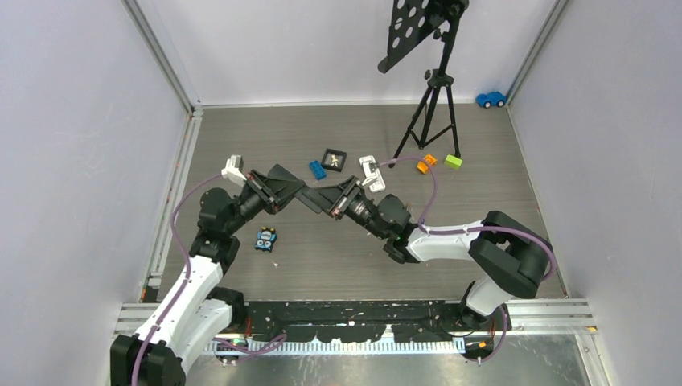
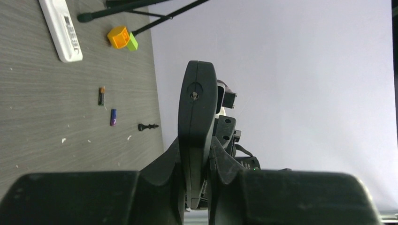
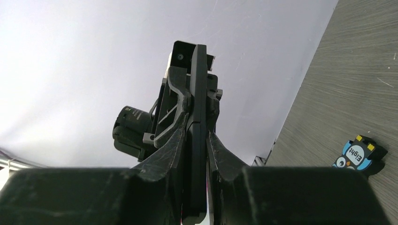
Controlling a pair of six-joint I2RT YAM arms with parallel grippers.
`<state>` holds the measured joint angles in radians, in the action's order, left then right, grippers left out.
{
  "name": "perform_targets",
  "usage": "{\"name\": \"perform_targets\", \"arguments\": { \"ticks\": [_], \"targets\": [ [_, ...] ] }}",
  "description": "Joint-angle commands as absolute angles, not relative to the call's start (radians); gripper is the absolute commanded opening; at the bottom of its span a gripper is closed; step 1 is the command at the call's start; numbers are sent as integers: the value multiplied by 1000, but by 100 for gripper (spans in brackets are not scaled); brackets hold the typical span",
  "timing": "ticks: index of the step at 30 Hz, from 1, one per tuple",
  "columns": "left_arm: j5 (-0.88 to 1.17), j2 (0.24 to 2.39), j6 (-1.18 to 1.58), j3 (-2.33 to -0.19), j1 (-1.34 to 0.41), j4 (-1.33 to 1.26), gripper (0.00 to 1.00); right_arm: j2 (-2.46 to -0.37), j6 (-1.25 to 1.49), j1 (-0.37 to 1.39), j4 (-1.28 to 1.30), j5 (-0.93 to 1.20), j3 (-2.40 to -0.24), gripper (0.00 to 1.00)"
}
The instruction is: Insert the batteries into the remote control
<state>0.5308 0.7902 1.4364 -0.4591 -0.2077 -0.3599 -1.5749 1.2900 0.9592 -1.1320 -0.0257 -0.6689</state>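
Top view: left gripper (image 1: 291, 190) and right gripper (image 1: 331, 199) meet mid-desk, with the black remote control (image 1: 310, 193) raised between them.

Left wrist: fingers (image 2: 227, 161) clenched on the remote. A dark battery (image 2: 101, 95) and a purple-blue battery (image 2: 113, 117) lie loose on the desk (image 2: 47, 140) toward its right edge. Judged not yet loaded.

Right wrist: fingers (image 3: 173, 136) press both faces of the remote, apparently grasping it. Compartment state: cannot tell.
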Motion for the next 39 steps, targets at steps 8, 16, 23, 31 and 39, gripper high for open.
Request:
{"name": "perform_targets", "arguments": {
  "ticks": [8,16,23,31,39],
  "targets": [
    [399,825,1493,-497,-179,-492,0,-1583,1269,898,-1202,-17,-542,34],
    [428,850,1350,-505,-179,-376,0,-1545,1301,883,-1004,-14,-624,47],
    [382,847,1218,-525,-179,-260,0,-1560,1362,869,-1039,53,-618,38],
    [365,874,1085,-546,-179,-192,0,-1604,1457,853,-1044,126,-633,15],
    [336,889,1013,-537,-179,-138,0,-1597,1440,846,-977,135,-654,4]
  ]
}}
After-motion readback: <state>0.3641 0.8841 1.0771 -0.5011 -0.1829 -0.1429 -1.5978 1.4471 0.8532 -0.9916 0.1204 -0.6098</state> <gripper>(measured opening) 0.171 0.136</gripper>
